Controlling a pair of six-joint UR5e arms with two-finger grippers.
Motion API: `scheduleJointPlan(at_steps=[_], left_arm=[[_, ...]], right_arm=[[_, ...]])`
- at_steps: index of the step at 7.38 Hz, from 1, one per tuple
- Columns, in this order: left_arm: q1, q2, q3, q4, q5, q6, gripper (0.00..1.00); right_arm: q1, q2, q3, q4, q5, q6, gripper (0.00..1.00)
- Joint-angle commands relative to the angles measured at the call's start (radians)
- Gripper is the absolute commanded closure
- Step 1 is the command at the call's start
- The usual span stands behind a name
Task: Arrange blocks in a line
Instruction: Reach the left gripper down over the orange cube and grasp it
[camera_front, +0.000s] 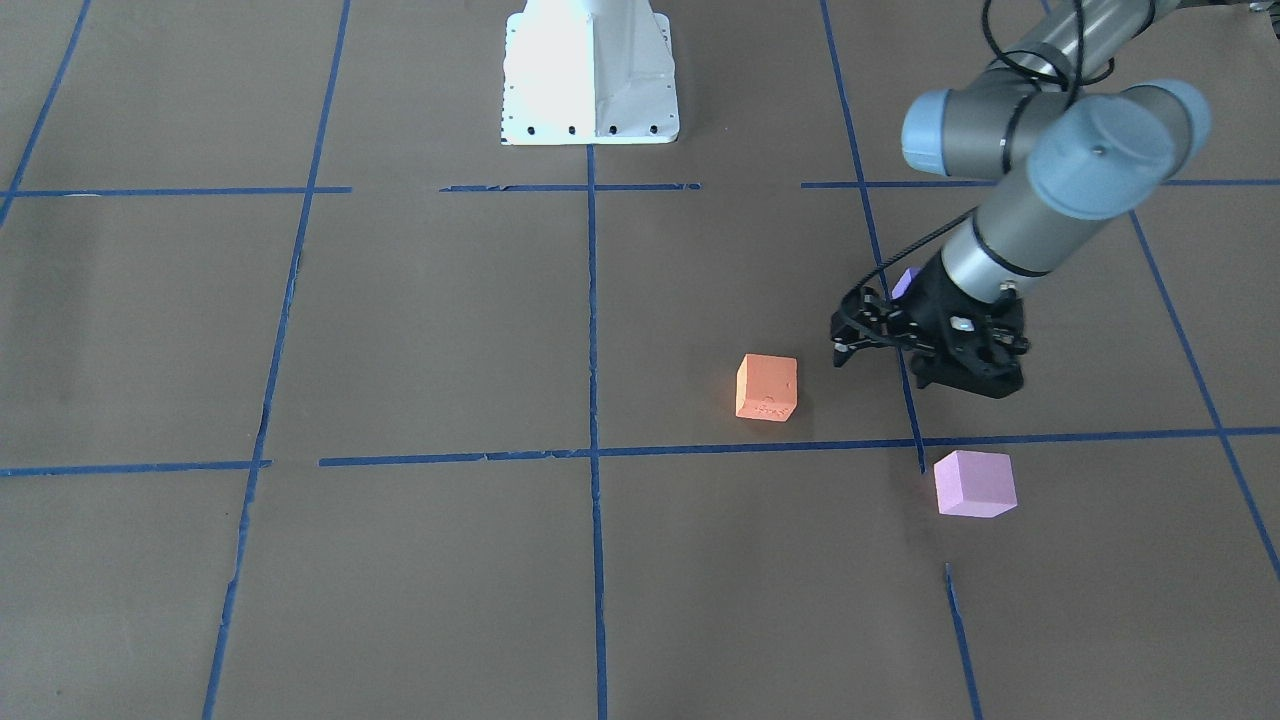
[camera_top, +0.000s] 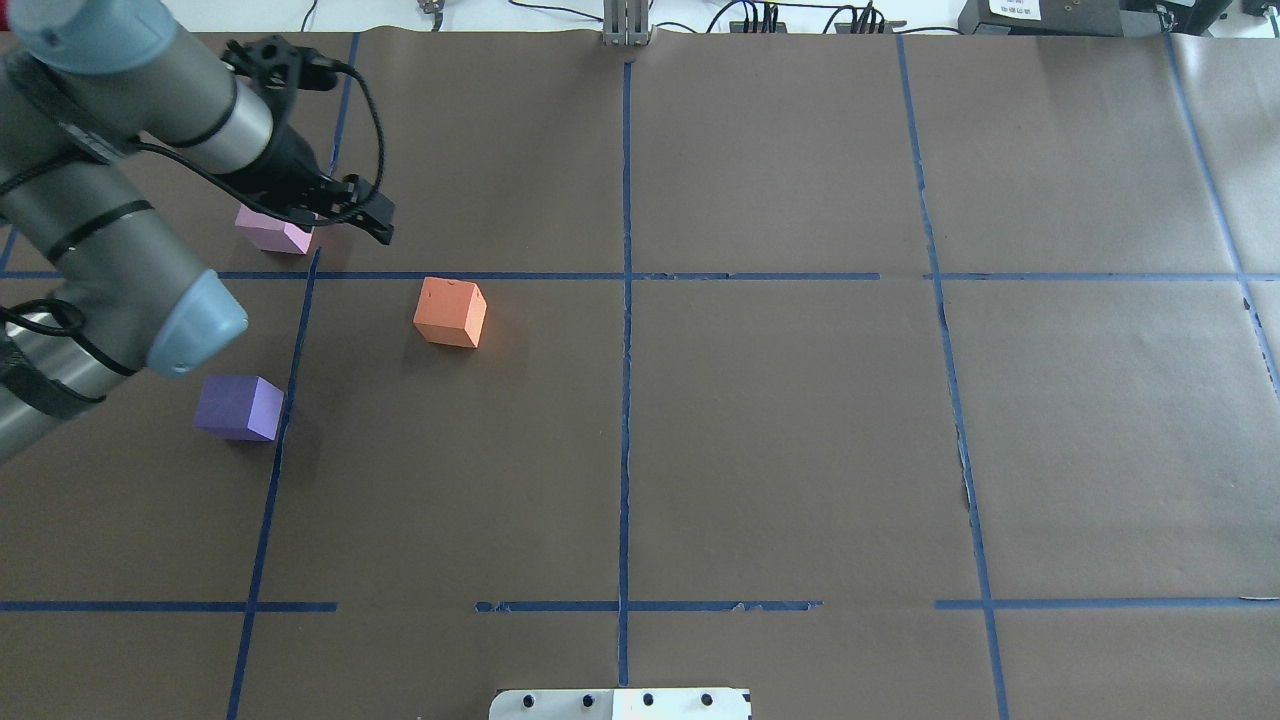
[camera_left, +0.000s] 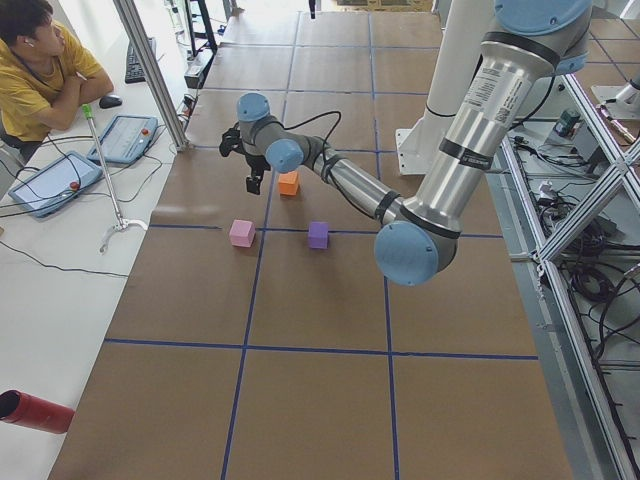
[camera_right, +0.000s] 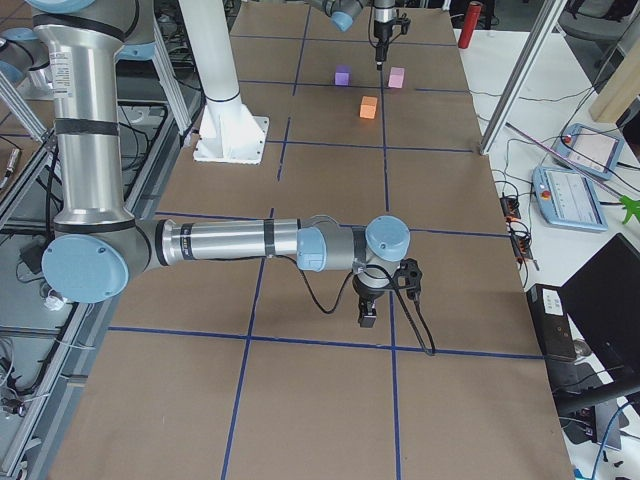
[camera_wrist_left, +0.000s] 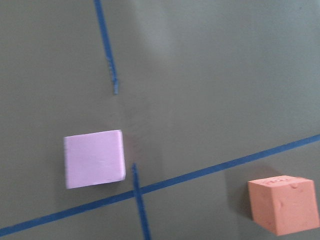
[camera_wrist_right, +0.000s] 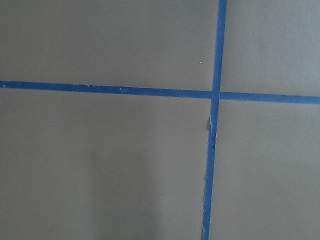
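Left gripper (camera_top: 375, 218) hovers beside pink block (camera_top: 272, 230), carrying nothing; finger spread on it and right gripper (camera_right: 367, 315): cannot tell. Overhead, pink lies at 10 o'clock of orange block (camera_top: 451, 312), purple block (camera_top: 240, 407) at 8. Recommend centring squarely over one cube before descending.

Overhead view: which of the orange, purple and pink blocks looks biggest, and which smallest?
1. Purple block and orange block: about alike.
2. Pink block: looks smallest, though farthest and partly hidden by the left gripper.

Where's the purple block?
The purple block sits at the overhead view's left, beside a blue tape line, below and left of the orange block.
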Motion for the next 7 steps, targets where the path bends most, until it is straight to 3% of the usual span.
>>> scheduleJointPlan(at_steps=[1, 7], left_arm=[[0.106, -0.078, 0.084, -0.035, 0.108, -0.136, 0.0], [0.194, -0.076, 0.144, -0.063, 0.209, -0.282, 0.0]], right_arm=[[0.0, 0.0, 0.001, 0.0, 0.0, 0.0, 0.0], [0.0, 0.0, -0.001, 0.0, 0.0, 0.0, 0.0]])
